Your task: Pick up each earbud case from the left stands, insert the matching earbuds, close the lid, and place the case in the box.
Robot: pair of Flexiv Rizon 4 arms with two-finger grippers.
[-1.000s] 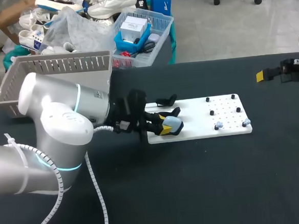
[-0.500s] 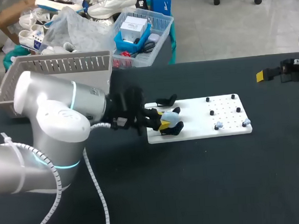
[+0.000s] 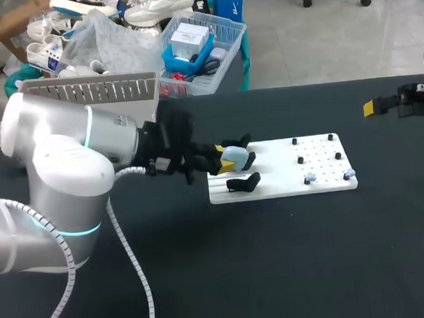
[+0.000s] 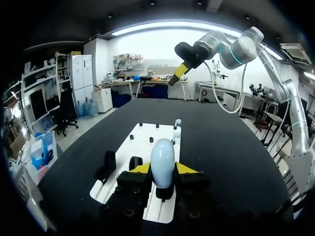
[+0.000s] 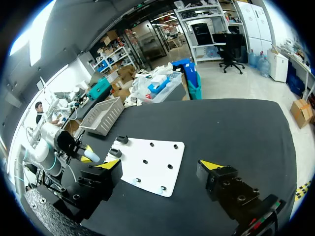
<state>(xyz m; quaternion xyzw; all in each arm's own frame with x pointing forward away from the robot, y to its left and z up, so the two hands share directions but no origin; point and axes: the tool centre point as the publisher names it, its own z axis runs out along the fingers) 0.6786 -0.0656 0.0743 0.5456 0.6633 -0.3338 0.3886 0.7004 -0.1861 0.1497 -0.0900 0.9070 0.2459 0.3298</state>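
Note:
My left gripper (image 3: 225, 162) is shut on a pale blue earbud case (image 3: 235, 155), held above the left end of the white board (image 3: 287, 186). In the left wrist view the case (image 4: 162, 162) stands upright between the yellow tips of the left gripper (image 4: 163, 169). Three black stands (image 3: 244, 184) (image 3: 234, 142) on the board are bare. Two small earbuds (image 3: 310, 177) (image 3: 349, 173) lie on the board's right part. My right gripper (image 5: 160, 166) hangs open and empty far off over the table's right side, seen in the head view as the right gripper (image 3: 383, 105).
A grey slatted basket (image 3: 83, 91) stands at the table's back left, behind my left arm; from the right wrist this basket (image 5: 103, 115) lies beyond the board (image 5: 157, 152). Small black pegs (image 3: 299, 160) dot the board's right half.
My left gripper has lifted the case off the near stand and drawn it back and to the left. That stand is now bare. The right arm has not moved.

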